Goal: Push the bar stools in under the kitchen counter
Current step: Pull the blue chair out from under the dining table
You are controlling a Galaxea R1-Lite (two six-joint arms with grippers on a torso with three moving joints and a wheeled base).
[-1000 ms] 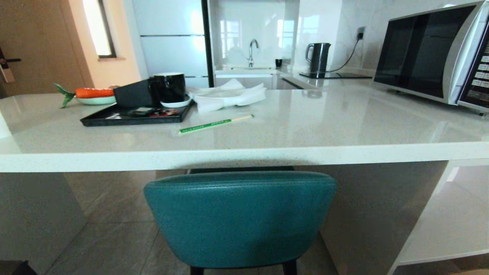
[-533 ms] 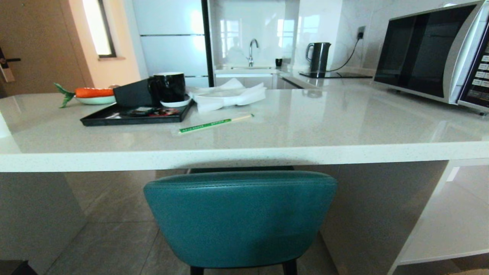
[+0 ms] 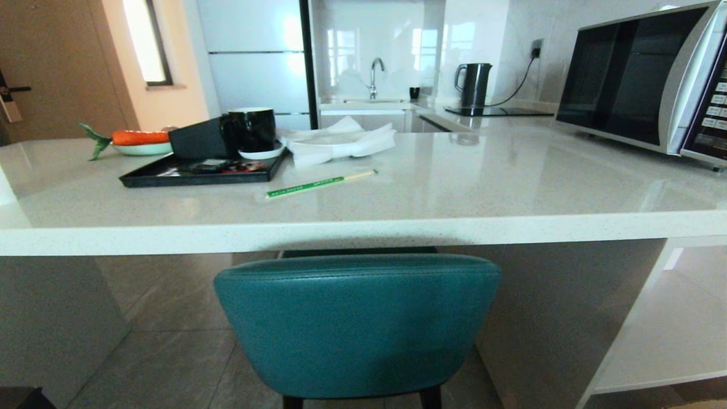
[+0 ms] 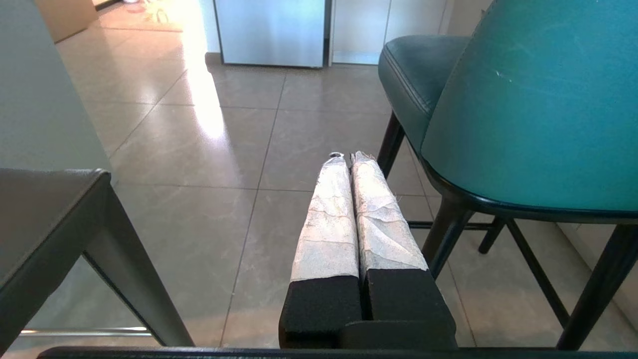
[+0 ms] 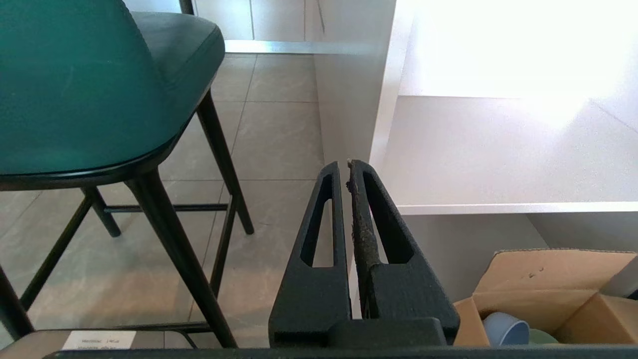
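Observation:
A teal bar stool (image 3: 358, 324) with a curved back and black legs stands straight ahead, its back just below the front edge of the white kitchen counter (image 3: 363, 233). My left gripper (image 4: 344, 155) hangs low to the stool's left, shut and empty, clear of the teal bar stool (image 4: 528, 109). A dark-grey bar stool (image 4: 45, 209) shows at the edge of the left wrist view, further left. On the other side of the teal bar stool (image 5: 75, 85), my right gripper (image 5: 347, 163) is also shut with nothing in it. Neither gripper appears in the head view.
The counter's slab end panel (image 3: 556, 318) stands right of the stool, with a low white shelf (image 3: 670, 335) beyond it. A cardboard box (image 5: 548, 294) sits below that shelf. On the counter are a microwave (image 3: 642, 79), a black tray (image 3: 199, 170) and wrapped chopsticks (image 3: 318, 183).

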